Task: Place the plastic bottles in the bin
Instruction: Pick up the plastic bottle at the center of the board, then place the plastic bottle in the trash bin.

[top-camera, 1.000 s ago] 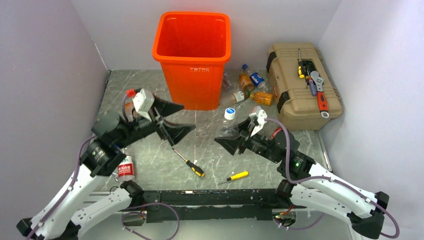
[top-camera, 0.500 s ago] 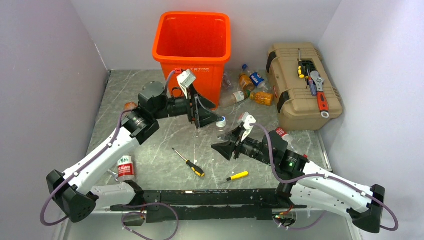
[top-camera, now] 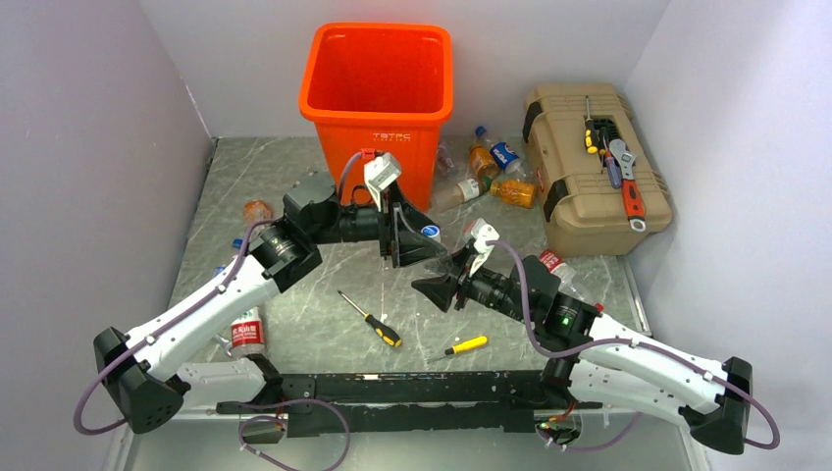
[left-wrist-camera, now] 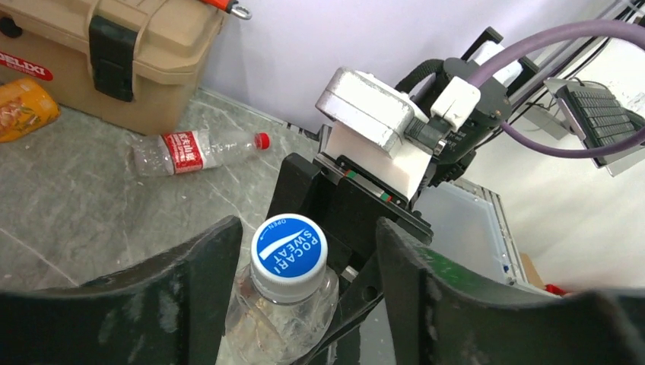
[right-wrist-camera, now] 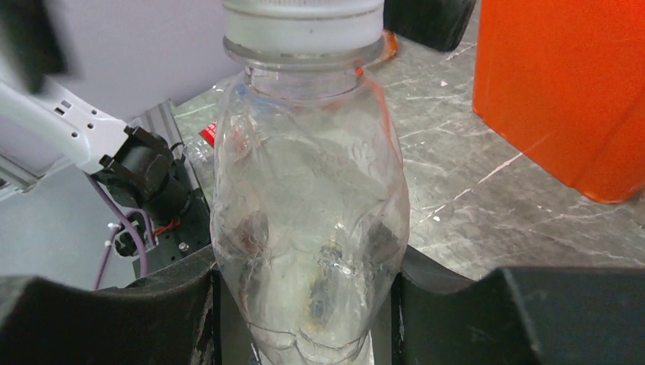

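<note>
Clear bottle in grip of right pincer, cap inside open left pincer.

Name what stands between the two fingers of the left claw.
A clear bottle with a blue Pocari Sweat cap, its neck between the fingers of the left claw; the left wrist view shows it. The right claw holds its body.

toolbox far right (wrench on lid) | screwdrivers centre

top view: high, from near edge, looks down over whole table. wrist views: very close, facing each other, share bottle, lower centre.
</note>
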### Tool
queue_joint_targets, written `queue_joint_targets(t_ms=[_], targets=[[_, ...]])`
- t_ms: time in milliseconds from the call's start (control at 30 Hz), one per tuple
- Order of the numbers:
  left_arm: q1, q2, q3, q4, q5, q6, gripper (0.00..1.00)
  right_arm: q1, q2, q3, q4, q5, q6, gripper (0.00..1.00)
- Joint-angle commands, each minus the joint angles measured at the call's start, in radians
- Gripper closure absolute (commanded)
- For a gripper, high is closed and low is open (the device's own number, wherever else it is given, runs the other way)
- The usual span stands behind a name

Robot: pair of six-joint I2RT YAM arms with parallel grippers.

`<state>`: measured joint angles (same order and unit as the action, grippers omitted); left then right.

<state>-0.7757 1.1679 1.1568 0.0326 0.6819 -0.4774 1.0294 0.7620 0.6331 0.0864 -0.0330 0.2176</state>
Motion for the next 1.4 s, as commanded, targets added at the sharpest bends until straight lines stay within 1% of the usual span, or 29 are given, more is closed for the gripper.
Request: queue_joint_targets(t_ms=[0, 100, 133, 167, 233, 300, 367, 400, 433, 467, 533, 567, 600, 633, 667, 867, 967, 1033, 1133, 1233, 1300, 1367], targets=[[-0.019, -0.001, -0.005, 0.006, -0.021, 0.037, 0.37, 0.008, -0.002, 0.018, 0.083, 0.011, 0.005, 0.69], [-0.021, 0.005, -0.011, 0.018, -0.021, 0.037, 0.52, 0.008, 0.005, 0.017, 0.083, 0.011, 0.008, 0.69], [-0.022, 0.008, -0.009, 0.017, -0.019, 0.039, 0.53, 0.008, 0.004, 0.016, 0.085, 0.011, 0.01, 0.69], [-0.023, 0.011, -0.008, 0.014, -0.019, 0.039, 0.53, 0.008, 0.001, 0.013, 0.086, 0.012, 0.011, 0.69], [-0.026, 0.016, -0.004, 0.01, -0.02, 0.04, 0.47, 0.008, -0.002, 0.01, 0.087, 0.016, 0.014, 0.69], [-0.03, 0.019, -0.004, 0.01, -0.029, 0.042, 0.46, 0.008, -0.004, 0.009, 0.082, 0.02, 0.013, 0.69], [-0.031, 0.021, -0.004, 0.008, -0.03, 0.048, 0.52, 0.008, -0.004, 0.008, 0.079, 0.024, 0.015, 0.68], [-0.033, 0.022, -0.003, 0.005, -0.03, 0.05, 0.58, 0.008, -0.006, 0.008, 0.077, 0.024, 0.018, 0.67], [-0.033, 0.022, -0.004, 0.004, -0.03, 0.053, 0.66, 0.008, -0.007, 0.008, 0.073, 0.026, 0.022, 0.62], [-0.033, 0.021, -0.003, 0.004, -0.031, 0.055, 0.72, 0.008, -0.008, 0.009, 0.07, 0.029, 0.026, 0.53], [-0.034, 0.017, -0.006, 0.008, -0.027, 0.066, 0.87, 0.008, -0.008, 0.015, 0.058, 0.027, 0.034, 0.29], [-0.034, 0.014, -0.008, 0.009, -0.029, 0.071, 0.96, 0.008, -0.006, 0.02, 0.049, 0.027, 0.038, 0.21], [-0.034, 0.009, -0.008, 0.009, -0.034, 0.074, 1.0, 0.008, -0.004, 0.027, 0.038, 0.028, 0.042, 0.14], [-0.034, 0.005, -0.008, 0.007, -0.043, 0.077, 1.0, 0.008, -0.004, 0.032, 0.029, 0.029, 0.048, 0.05], [-0.035, 0.001, -0.007, 0.004, -0.051, 0.079, 1.0, 0.008, -0.006, 0.037, 0.023, 0.03, 0.052, 0.01], [-0.035, -0.027, -0.008, -0.029, -0.115, 0.095, 1.0, 0.008, -0.033, 0.065, -0.043, 0.024, 0.068, 0.0], [-0.036, -0.059, -0.018, -0.031, -0.174, 0.126, 1.0, 0.008, -0.044, 0.084, -0.081, 0.023, 0.078, 0.0], [-0.035, -0.082, -0.014, -0.058, -0.233, 0.157, 1.0, 0.008, -0.044, 0.108, -0.142, 0.042, 0.087, 0.0], [-0.034, -0.108, 0.045, -0.13, -0.327, 0.238, 1.0, 0.008, -0.054, 0.156, -0.226, 0.088, 0.101, 0.0], [-0.034, -0.114, 0.13, -0.207, -0.413, 0.333, 1.0, 0.008, -0.108, 0.166, -0.242, 0.04, 0.109, 0.0], [-0.034, -0.106, 0.189, -0.249, -0.45, 0.375, 1.0, 0.008, -0.146, 0.17, -0.243, -0.009, 0.118, 0.0], [-0.033, -0.093, 0.243, -0.278, -0.477, 0.407, 1.0, 0.008, -0.177, 0.185, -0.262, -0.022, 0.117, 0.0]])
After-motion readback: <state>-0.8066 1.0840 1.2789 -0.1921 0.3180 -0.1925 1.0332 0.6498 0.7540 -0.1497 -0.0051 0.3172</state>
